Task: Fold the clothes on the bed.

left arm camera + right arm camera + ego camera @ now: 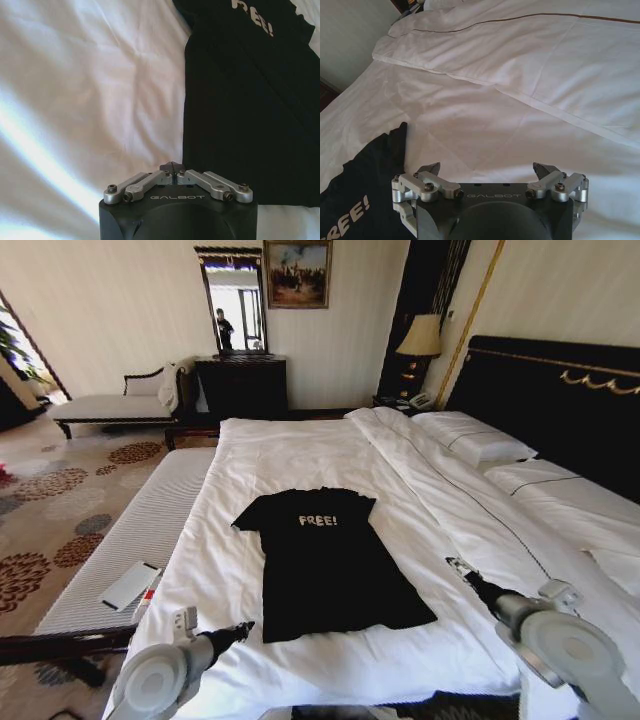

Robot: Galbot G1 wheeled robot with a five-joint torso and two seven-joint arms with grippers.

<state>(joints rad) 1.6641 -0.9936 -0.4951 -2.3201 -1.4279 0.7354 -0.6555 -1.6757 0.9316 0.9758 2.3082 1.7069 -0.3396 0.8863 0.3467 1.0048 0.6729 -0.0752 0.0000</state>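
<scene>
The bed (330, 455) carries a white duvet (300, 450) with a folded-back band running toward the pillows (480, 445) at about 2 o'clock in the head view; a dark headboard (560, 400) with gold trim rises behind them; no box or basket shows on the bed, only the bedding and the T-shirt.

The black T-shirt (325, 565) lies flat near the middle of the duvet, collar toward 12 o'clock and hem toward 6 o'clock; both short sleeves are spread out to the sides; small white "FREE!" lettering sits on the chest; the fabric is smooth with a few soft creases, and the hem runs slightly aslant.

The left gripper (243, 628) hovers at about 7 o'clock from the shirt, just off its lower left corner; in the left wrist view the left gripper (172, 166) has its jaws clenched together on nothing, with the shirt's left edge (240, 100) ahead of them and bare duvet beside it.

The right gripper (458, 565) hangs at about 3 o'clock from the shirt, apart from its right edge and above white bedding; in the right wrist view the right gripper (487, 170) has its jaws released and spread wide, with a sleeve of the shirt (375, 165) just beside one jaw.

A white flat object (130, 585) lies on the bench (140, 530) along the bed's left side.
</scene>
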